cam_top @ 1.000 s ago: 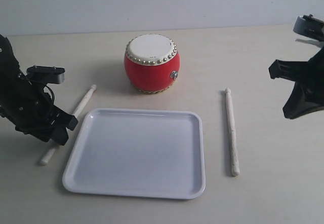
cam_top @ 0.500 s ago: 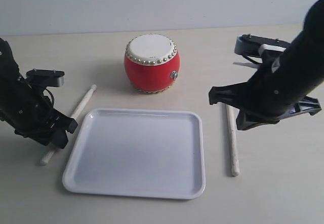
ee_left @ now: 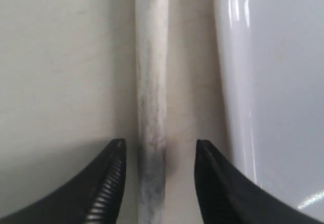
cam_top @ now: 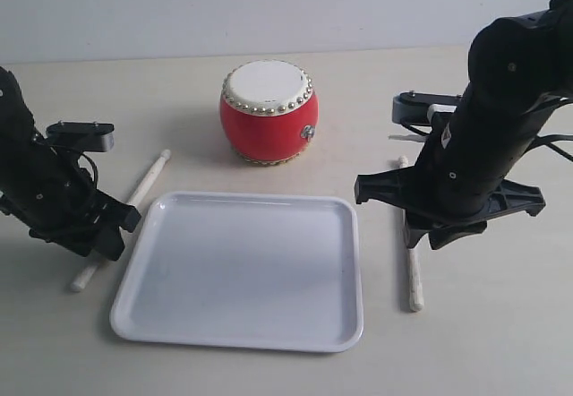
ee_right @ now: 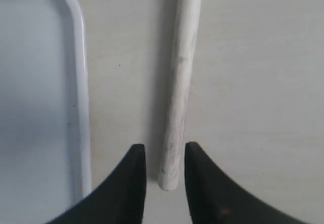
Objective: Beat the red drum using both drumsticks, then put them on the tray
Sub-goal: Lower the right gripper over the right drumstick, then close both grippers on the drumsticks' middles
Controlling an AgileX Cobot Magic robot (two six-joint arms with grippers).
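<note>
The red drum (cam_top: 268,111) stands upright behind the white tray (cam_top: 242,271). One pale drumstick (cam_top: 148,181) lies slanted on the table left of the tray. My left gripper (cam_top: 97,235) is low over its lower half. In the left wrist view that drumstick (ee_left: 152,92) runs between the open fingers (ee_left: 109,183) of the left gripper (ee_left: 158,148), untouched, with the tray rim (ee_left: 238,82) beside it. The other drumstick (cam_top: 414,279) lies right of the tray. My right gripper (cam_top: 421,235) hovers over it, open. Its butt end (ee_right: 170,176) lies between the right gripper (ee_right: 164,145) fingers, with small gaps each side.
The pale table (cam_top: 501,342) carries only these things. A light wall (cam_top: 269,2) closes off the back. The tray rim (ee_right: 81,82) runs close along the right drumstick, a few fingers' width away. The right arm's bulk hides the middle of that stick in the exterior view.
The right arm has swung in from the far right edge and come down over the right drumstick. The left arm has stayed nearly still over the left drumstick.
</note>
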